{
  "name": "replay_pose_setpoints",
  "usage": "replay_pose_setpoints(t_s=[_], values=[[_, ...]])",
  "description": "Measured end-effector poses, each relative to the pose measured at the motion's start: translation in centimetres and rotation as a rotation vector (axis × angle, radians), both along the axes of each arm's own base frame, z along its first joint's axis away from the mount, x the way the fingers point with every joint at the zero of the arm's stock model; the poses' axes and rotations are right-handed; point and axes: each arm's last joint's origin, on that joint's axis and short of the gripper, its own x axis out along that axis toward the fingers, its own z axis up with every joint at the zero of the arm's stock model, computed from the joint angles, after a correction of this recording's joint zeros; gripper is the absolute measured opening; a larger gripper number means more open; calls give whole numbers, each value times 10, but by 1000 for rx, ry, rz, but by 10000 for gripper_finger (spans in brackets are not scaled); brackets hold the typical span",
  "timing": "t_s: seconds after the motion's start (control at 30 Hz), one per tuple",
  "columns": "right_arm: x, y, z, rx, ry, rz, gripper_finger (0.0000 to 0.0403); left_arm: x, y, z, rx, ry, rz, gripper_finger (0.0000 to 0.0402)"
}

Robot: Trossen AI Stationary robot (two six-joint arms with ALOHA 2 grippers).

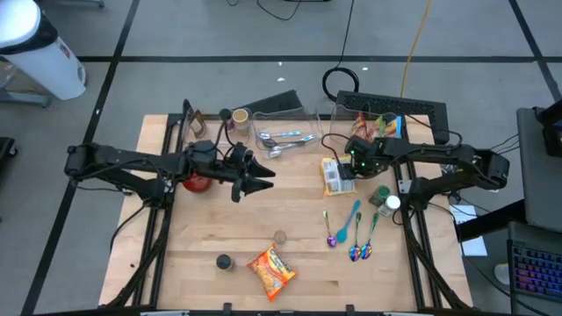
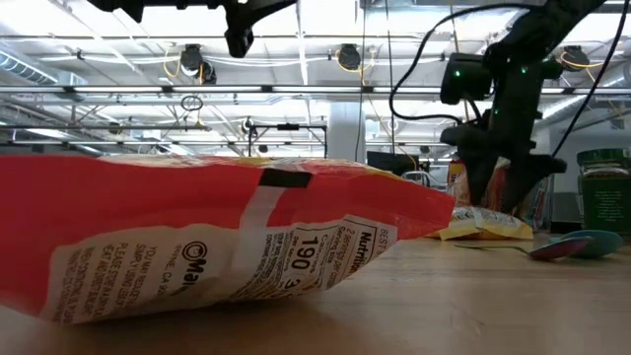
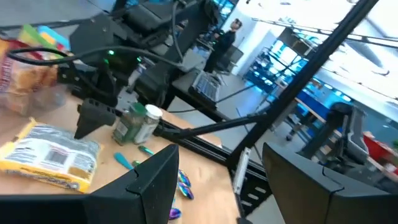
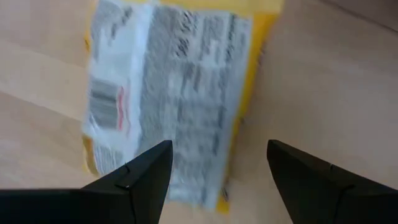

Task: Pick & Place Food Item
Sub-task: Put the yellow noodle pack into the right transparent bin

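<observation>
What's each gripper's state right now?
Left gripper: jaws open, holding nothing, raised above the table.
Right gripper: jaws open, empty, above the flat yellow and white food packet.

1. In the low view, the red snack bag (image 2: 197, 237) fills the foreground; its left end is cut off by the picture's edge, and it hides most of the table behind it.
2. In the right wrist view, the yellow packet (image 4: 174, 93) is blurred, its print unreadable, and its top is cut off.
3. In the left wrist view, a person (image 3: 225, 37) stands far off, too small to make out.
4. In the high view, the contents of the left clear tray (image 1: 285, 132) at the table's far edge are small, but spoons can be made out.
5. In the low view, the jar (image 2: 603, 187) is cut off at the right edge.
</observation>
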Motion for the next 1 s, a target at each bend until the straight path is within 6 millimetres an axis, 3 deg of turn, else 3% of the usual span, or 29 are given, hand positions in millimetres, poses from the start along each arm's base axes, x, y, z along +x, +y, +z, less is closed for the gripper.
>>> replay_pose_setpoints(t_s=[0.3, 0.43, 0.8, 1.0], values=[[-1, -4, -13, -26, -68, -28, 237, 0, 2, 3, 5, -28, 33, 237], [-2, -3, -18, -14, -83, -22, 191, 0, 2, 3, 5, -28, 33, 237], [6, -6, -15, -40, -200, -7, 17, 0, 2, 3, 5, -29, 33, 237], [17, -9, -7, -28, -361, -2, 5, 0, 2, 3, 6, -29, 33, 237]])
